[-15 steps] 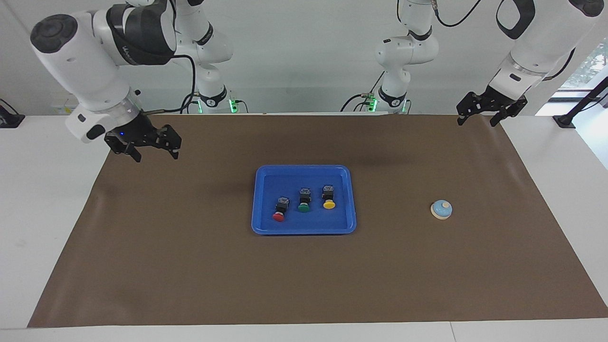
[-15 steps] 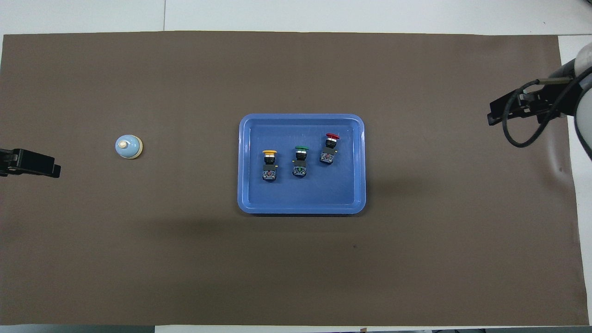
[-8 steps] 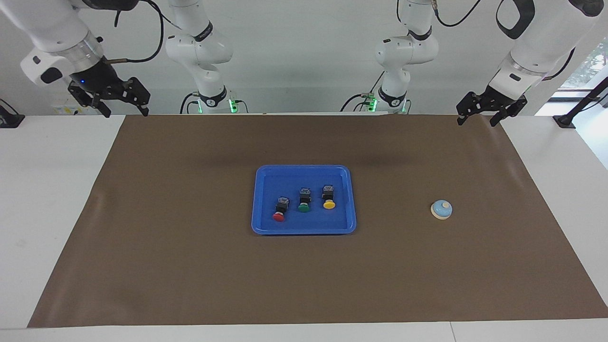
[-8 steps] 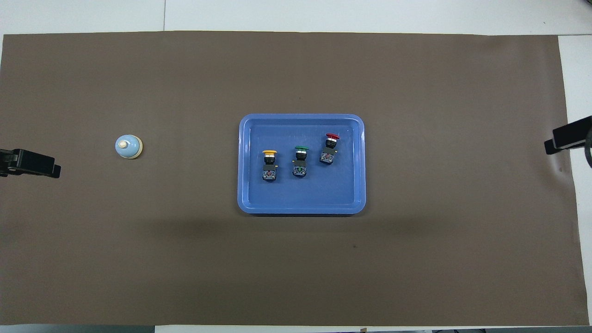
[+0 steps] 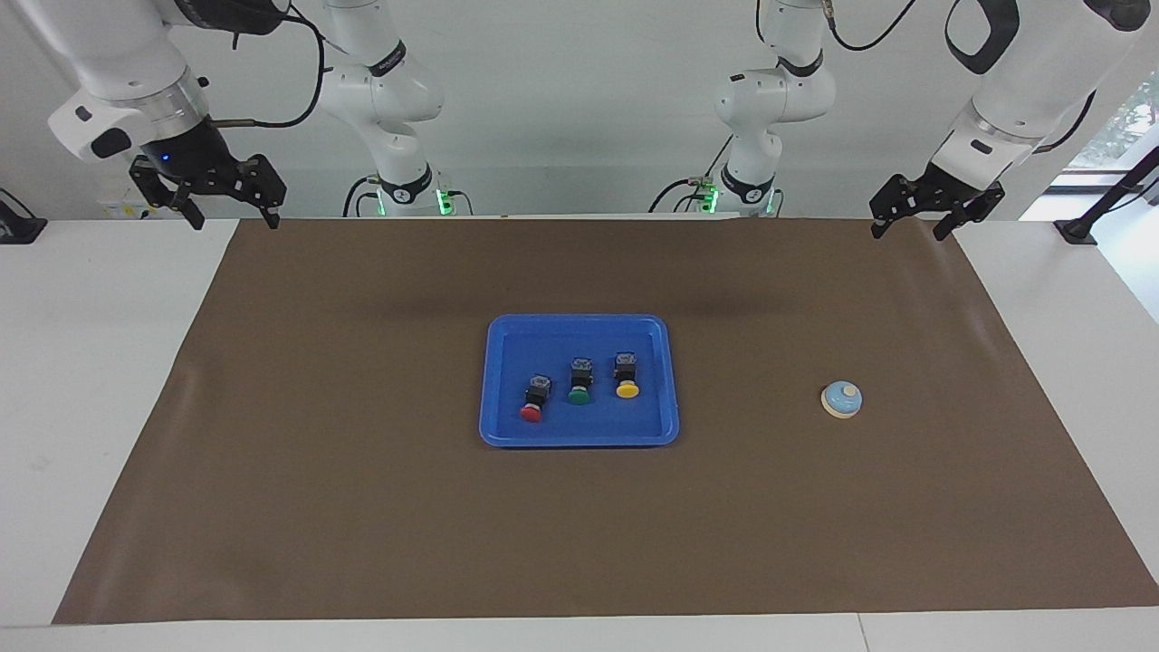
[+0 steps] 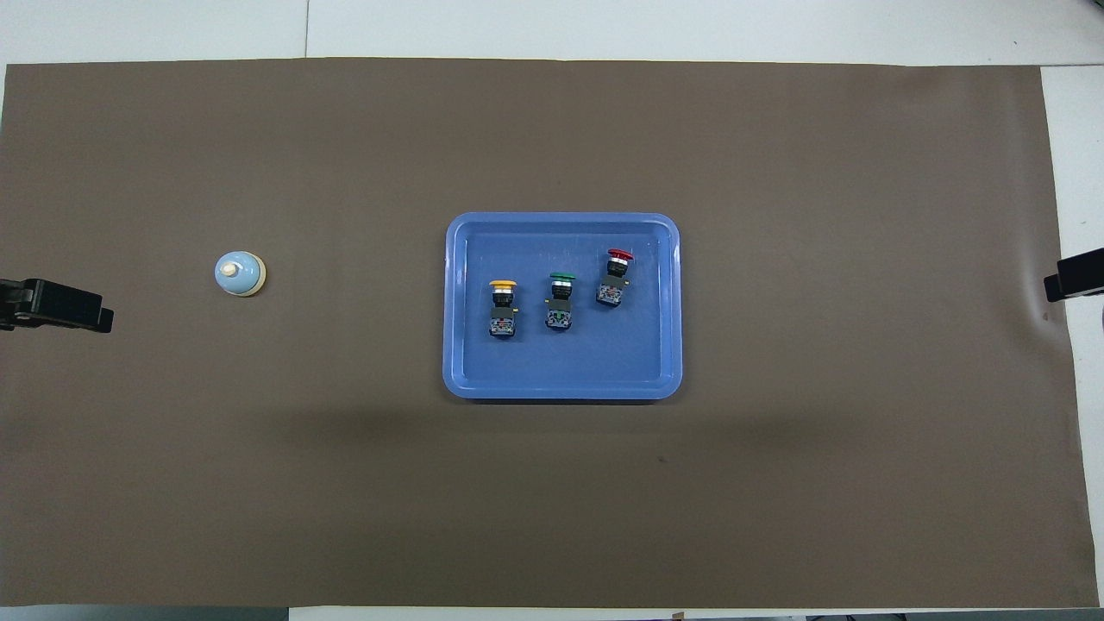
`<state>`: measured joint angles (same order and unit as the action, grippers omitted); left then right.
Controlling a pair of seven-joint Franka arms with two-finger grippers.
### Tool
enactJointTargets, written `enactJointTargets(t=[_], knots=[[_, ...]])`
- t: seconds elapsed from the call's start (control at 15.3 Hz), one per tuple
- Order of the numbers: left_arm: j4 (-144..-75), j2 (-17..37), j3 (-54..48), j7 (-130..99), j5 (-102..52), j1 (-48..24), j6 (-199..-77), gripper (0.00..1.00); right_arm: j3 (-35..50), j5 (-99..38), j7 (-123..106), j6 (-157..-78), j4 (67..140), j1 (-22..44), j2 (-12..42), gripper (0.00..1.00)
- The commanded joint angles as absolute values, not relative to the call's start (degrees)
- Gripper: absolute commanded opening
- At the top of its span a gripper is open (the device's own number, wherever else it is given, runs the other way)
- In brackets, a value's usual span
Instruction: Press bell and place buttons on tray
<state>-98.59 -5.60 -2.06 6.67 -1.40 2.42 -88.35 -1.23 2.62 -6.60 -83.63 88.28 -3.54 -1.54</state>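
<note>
On the tray (image 5: 579, 436) lie three buttons (image 5: 579, 380), bell (image 5: 841, 399) beside it. Both pincers, left (image 5: 910, 222) and right (image 5: 231, 213), hang open over the middle of the worktop's side edges, well apart from them.

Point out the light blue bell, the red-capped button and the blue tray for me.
Light blue dome bell (image 5: 842, 399), facing view, on its dome.
Red-capped push-button switch (image 5: 531, 413), facing view, on its red cap.
Bright blue rectangular plastic tray (image 6: 562, 390), overhead view, on its rim nearest the robots.

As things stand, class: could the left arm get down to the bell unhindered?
Probably yes. The left gripper hangs open at the mat's edge, and only bare brown mat separates it from the bell.
</note>
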Motion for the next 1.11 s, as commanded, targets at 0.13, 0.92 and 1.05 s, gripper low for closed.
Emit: enactJointTargets(t=[0.13, 0.92, 1.05], knots=[[-98.09, -5.71, -1.76, 7.03, -1.49, 2.20, -87.89, 1.00, 0.00, 2.55, -7.21, -84.02, 89.12, -5.27, -2.72, 1.00], [-98.09, -5.71, -1.76, 7.03, -1.49, 2.20, -87.89, 1.00, -0.44, -0.35, -7.21, -81.65, 87.71, -5.10, -2.55, 1.00], [-98.09, -5.71, -1.76, 7.03, -1.49, 2.20, -87.89, 1.00, -0.44, -0.35, -7.12, -81.65, 87.80, -4.66, -2.55, 1.00]])
